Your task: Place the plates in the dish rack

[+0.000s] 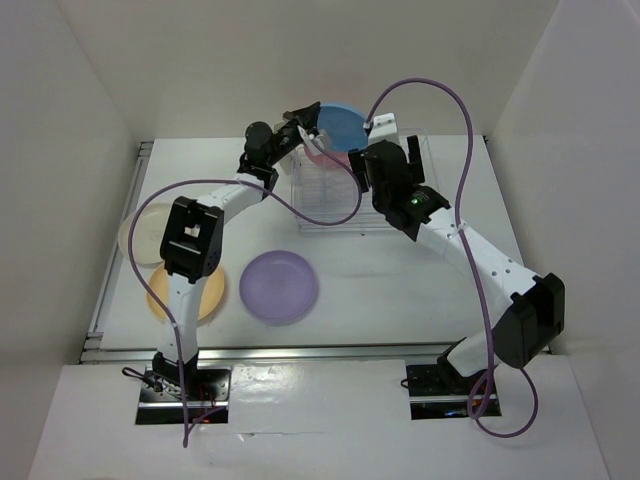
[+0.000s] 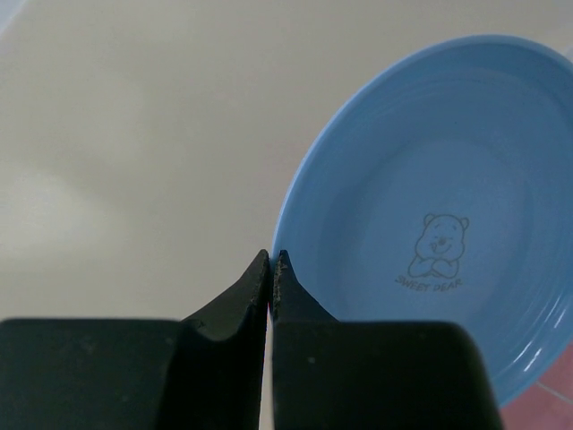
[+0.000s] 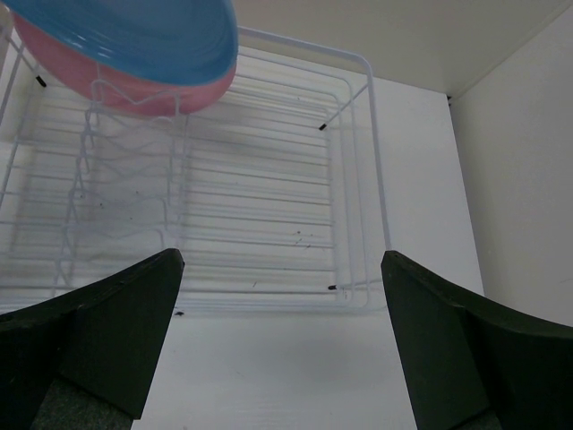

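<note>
The blue plate (image 2: 430, 242) is a round, shallow, matte dish with faint rings in its hollow and a small bear drawn there above the words "SWEET BEAR". It is held tilted in the air by the left gripper over the far end of the white wire dish rack (image 3: 358, 161), above the pink plate (image 3: 134, 94), whose rim shows just under it. Being round, it has no long axis. From above it reads as an oval lying left to right, with its hollow face turned up and toward the left arm.

The left gripper (image 2: 271, 262) has its fingers pressed together, tips pinching the blue rim between them. The right gripper (image 3: 282, 260) hangs over the rack's bare wires with its fingers spread wide.

The purple plate (image 1: 280, 287), orange plate (image 1: 212, 295) and cream plate (image 1: 140, 232) lie flat on the table (image 1: 380, 280), well apart from the rack.
</note>
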Robot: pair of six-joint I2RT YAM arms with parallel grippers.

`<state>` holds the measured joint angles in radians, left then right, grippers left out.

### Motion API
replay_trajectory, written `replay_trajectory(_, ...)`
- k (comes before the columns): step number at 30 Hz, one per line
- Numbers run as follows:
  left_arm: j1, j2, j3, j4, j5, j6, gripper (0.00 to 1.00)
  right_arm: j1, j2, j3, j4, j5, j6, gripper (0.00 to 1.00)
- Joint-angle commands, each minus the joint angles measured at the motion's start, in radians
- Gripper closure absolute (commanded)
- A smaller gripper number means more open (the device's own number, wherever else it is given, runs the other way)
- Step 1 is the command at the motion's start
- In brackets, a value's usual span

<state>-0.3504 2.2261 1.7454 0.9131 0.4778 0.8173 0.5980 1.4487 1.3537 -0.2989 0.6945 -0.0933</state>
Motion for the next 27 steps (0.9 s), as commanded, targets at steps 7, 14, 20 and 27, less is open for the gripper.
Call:
replay_trajectory(7, 0.013, 0.092, 0.132, -0.002, 0.047, 0.068, 1.0, 0.0, 0.049, 0.059, -0.026, 0.011, 0.015, 0.0)
replay_trajectory(14, 0.013, 0.142, 0.163, -0.034, 0.047, 0.086, 1.0, -0.009, 0.088, 0.082, -0.026, 0.002, 0.015, 0.0)
replay_trajectory(20, 0.013, 0.164, 0.143, -0.049, 0.029, 0.095, 1.0, -0.009, 0.098, 0.091, -0.026, 0.002, 0.015, 0.0)
replay_trajectory(27, 0.013, 0.164, 0.124, 0.03, -0.113, 0.042, 1.0, -0.009, 0.107, 0.091, -0.036, -0.016, 0.015, 0.0)
